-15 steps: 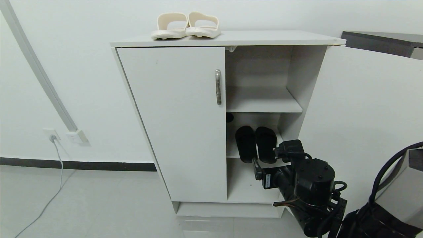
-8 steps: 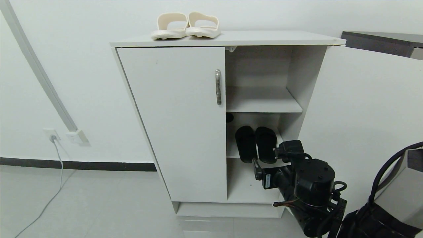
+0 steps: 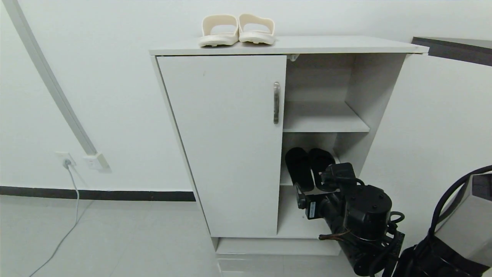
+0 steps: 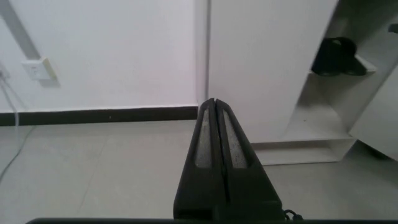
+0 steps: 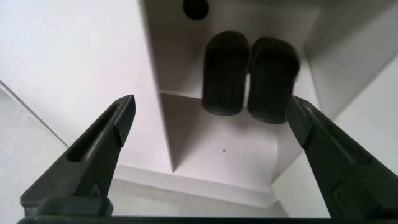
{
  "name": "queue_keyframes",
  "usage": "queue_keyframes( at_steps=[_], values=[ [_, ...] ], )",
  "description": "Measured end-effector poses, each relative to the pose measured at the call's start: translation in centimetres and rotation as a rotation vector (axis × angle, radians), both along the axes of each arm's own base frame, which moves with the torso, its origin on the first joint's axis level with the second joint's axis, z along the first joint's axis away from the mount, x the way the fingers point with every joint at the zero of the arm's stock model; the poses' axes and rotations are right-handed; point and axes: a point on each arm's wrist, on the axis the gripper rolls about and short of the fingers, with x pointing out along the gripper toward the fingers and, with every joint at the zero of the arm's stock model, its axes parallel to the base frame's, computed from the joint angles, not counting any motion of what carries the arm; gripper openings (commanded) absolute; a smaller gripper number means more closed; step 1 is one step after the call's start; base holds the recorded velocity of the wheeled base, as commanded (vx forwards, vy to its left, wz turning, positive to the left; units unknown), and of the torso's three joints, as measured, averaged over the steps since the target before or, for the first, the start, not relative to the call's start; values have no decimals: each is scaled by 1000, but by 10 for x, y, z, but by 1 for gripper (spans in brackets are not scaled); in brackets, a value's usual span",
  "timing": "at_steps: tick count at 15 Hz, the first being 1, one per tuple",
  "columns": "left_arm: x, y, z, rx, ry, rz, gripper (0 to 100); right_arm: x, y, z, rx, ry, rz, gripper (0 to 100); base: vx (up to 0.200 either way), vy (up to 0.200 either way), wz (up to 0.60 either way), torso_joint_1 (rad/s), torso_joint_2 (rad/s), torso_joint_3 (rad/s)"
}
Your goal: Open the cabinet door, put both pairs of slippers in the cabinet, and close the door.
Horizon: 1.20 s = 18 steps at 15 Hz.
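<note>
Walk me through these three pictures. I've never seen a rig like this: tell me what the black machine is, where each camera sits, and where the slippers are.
This is a two-armed robot on wheels. The wide picture comes from a camera on its head, looking at a white cabinet. The black machine low on the right is its right arm. The other two pictures come from cameras on its wrists.

The right gripper is open and holds nothing. It faces the black slippers, which lie on the middle shelf, on the side where the right door stands open. The left gripper is shut with nothing in it. The cream slippers sit on the cabinet's top, and the left door is closed.
</note>
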Motion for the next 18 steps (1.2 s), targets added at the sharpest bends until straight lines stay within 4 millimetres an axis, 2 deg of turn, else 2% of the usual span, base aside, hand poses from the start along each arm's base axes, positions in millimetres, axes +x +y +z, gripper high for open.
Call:
queue_keyframes(
  at_steps=[6,11,18],
  values=[
    [0,0,0,-1,0,0,0,-2,-1,2,10,-30,15,100,0,200,0,1,2,5],
    [0,0,0,0,0,0,0,-3,-6,-3,-19,-27,79,100,0,0,0,0,0,0],
    [0,0,0,0,0,0,0,2,-17,-8,-27,-37,52,100,0,0,0,0,0,0]
  ],
)
